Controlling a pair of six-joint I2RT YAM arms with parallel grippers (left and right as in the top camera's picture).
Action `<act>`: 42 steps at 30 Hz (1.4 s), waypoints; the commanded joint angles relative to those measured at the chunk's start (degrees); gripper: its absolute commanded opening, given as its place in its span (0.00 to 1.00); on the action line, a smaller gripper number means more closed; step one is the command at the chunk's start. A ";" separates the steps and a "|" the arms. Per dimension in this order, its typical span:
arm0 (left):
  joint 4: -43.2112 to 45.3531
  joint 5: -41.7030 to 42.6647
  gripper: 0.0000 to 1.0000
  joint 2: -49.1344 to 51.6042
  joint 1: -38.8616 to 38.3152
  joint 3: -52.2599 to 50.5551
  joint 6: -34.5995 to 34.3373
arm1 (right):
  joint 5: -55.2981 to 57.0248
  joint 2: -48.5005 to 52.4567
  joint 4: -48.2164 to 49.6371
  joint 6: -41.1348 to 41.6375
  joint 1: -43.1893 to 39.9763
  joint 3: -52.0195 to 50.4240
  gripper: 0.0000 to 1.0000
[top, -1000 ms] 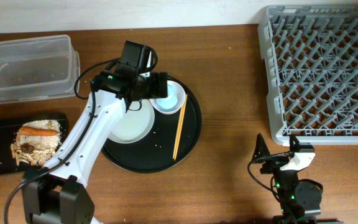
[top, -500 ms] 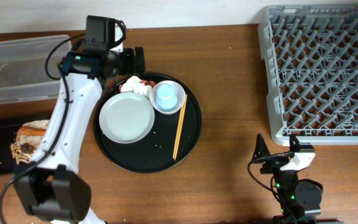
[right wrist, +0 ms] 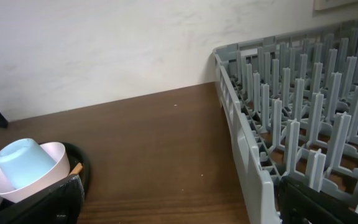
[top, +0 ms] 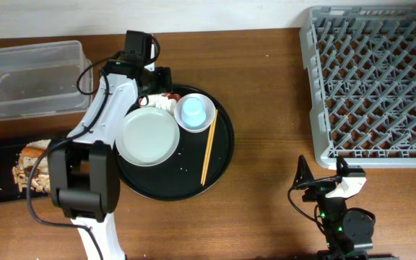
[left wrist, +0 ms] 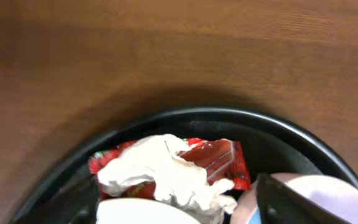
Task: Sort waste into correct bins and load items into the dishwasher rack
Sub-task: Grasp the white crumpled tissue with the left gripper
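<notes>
Gaping wide and empty, left gripper hovers well above crumpled tissue.

A brown table with a fine wood grain fills nearly the whole overhead frame. A strip of white wall runs along the top edge, rough and matte in the right wrist view. The light is soft and even.

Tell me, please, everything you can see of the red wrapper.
The wrapper looks like glossy red plastic film, creased and lying flat just inside the far rim of the round black tray. A crumpled white tissue lies over its middle, so only its two ends show. The bowl sits close beside it; whether they touch is unclear.
</notes>
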 commanded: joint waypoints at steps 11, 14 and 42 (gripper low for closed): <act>-1.84 2.03 0.70 6.14 -0.07 0.79 -15.87 | 0.48 -0.48 -0.24 -0.57 0.26 -0.42 0.98; -1.84 2.03 0.67 6.14 -0.07 0.79 -15.87 | 0.48 -0.48 -0.24 -0.57 0.26 -0.42 0.98; -1.38 -3.23 0.56 6.14 -2.82 0.72 -16.31 | 0.48 -0.48 -0.24 -0.57 0.26 -0.42 0.98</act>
